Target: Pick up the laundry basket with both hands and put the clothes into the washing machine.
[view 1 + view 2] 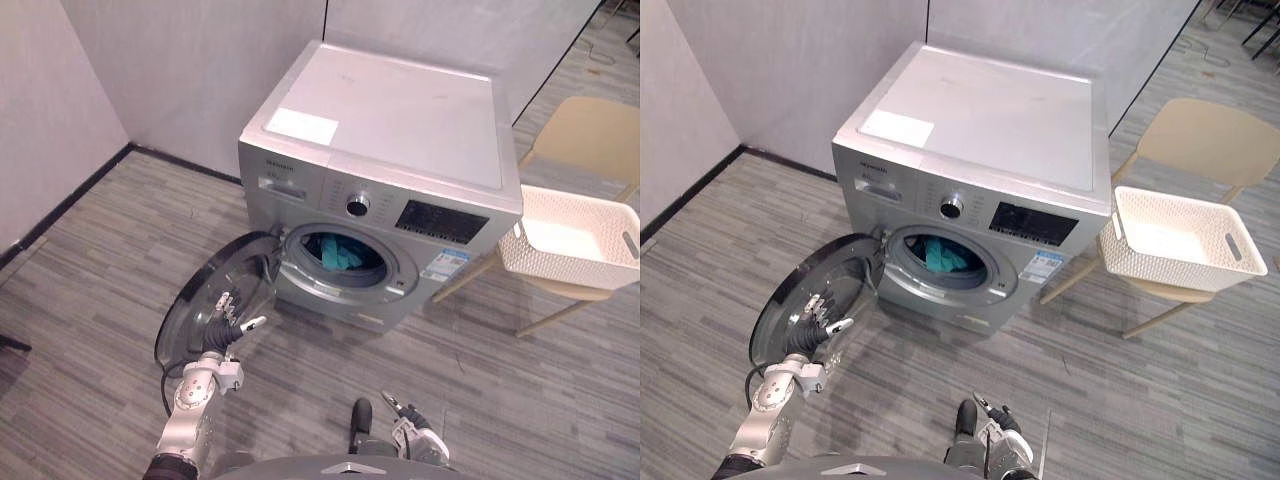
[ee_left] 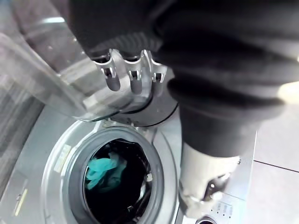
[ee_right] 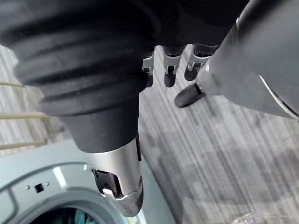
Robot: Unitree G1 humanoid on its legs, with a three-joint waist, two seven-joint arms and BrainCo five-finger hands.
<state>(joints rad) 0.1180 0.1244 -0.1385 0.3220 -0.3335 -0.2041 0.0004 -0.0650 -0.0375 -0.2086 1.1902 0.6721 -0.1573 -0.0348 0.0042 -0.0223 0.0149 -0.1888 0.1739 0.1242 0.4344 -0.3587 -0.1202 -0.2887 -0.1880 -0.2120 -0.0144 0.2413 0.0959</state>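
Reaching toward the far left, the left hand [image 1: 225, 322] lays its fingers [image 2: 131, 79] loosely straight against the inner side of the open door [image 1: 203, 292], thumb apart, gripping nothing. To the right of it, the washing machine [image 1: 400, 130] shows teal clothes [image 1: 338, 254] already lying in its drum. Nearer, low in the scene, the right hand [image 1: 418, 432] hangs with relaxed fingers and holds nothing. At the far right the white laundry basket [image 1: 575, 262] sits on a beige chair [image 1: 590, 135] and looks empty. I judge the loading done; the next move calls for swinging the door shut.
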